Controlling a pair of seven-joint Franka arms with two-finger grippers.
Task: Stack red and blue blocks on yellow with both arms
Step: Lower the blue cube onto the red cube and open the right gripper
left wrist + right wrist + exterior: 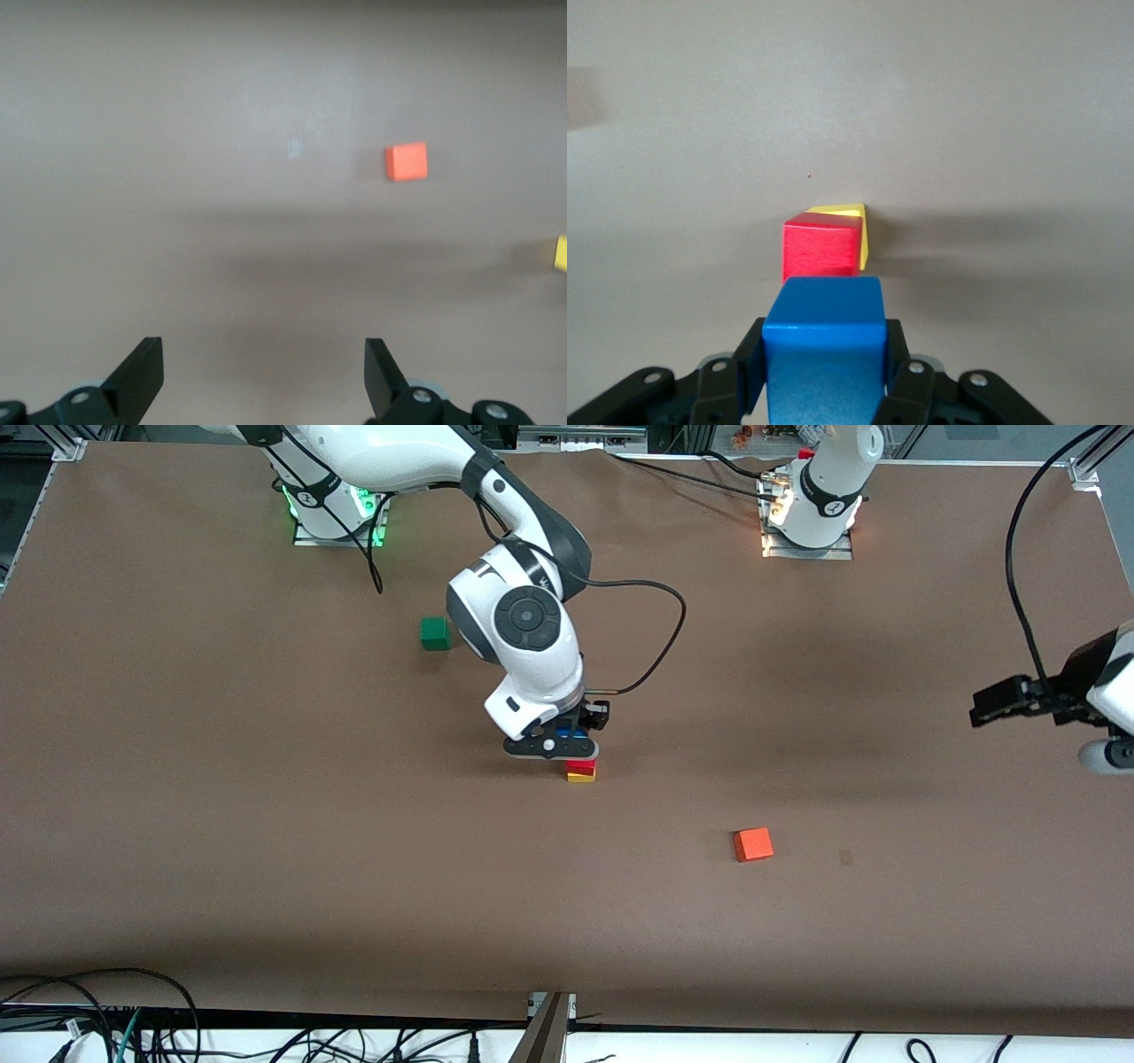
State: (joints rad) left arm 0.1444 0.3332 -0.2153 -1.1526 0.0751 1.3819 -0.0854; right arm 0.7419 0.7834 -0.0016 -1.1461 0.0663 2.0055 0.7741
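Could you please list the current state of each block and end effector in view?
Blue block: held in the air over the red block.
Red block: stacked on the yellow block.
Orange block: loose on the table.
Green block: loose on the table.
Right end effector: shut on the blue block.
Left end effector: open, empty, moving.

I am seeing an orange cube (pixel 753 844) sitting on my brown table (pixel 266 824), nearer the front camera, while a green cube (pixel 434 633) is resting well apart, nearer the bases.

Blue cube (pixel 824 341) in right claw (pixel 824 372) — red cube (pixel 821 247) on yellow (pixel 859 230)
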